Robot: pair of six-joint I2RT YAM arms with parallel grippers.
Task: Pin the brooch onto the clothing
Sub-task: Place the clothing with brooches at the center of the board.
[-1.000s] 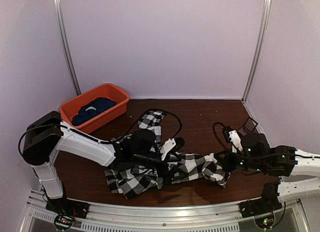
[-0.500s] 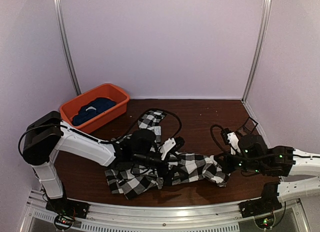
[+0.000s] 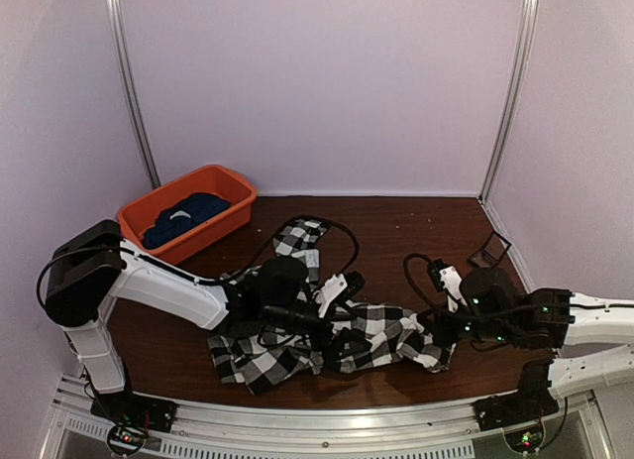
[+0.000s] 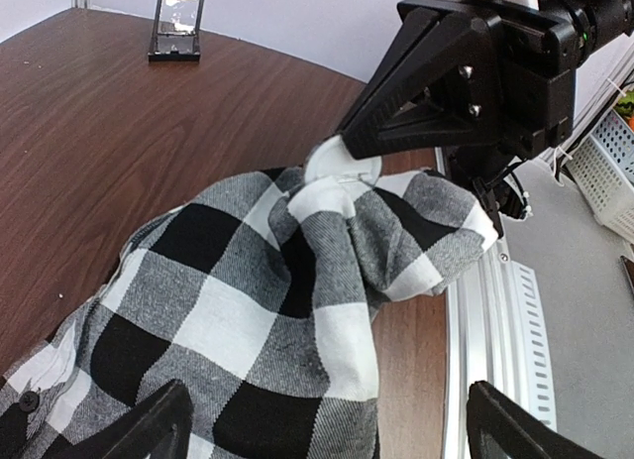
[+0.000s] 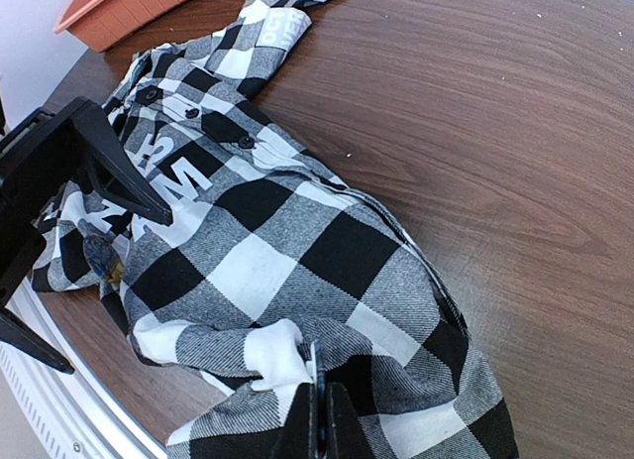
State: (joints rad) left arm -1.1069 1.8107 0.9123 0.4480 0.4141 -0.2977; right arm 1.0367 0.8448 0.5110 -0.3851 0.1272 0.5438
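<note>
right gripper (image 5: 319, 419) is pinched on the round, pale brooch, held against a bunched corner of the black-and-white checked cloth shirt (image 3: 381, 330), which lies crumpled on the dark brown wooden table (image 3: 396, 231) between the arms. left gripper (image 4: 327, 434) hovers over it, jaws wide apart, empty. can't make out a pinned brooch. i'd call the pinning undone.
</note>
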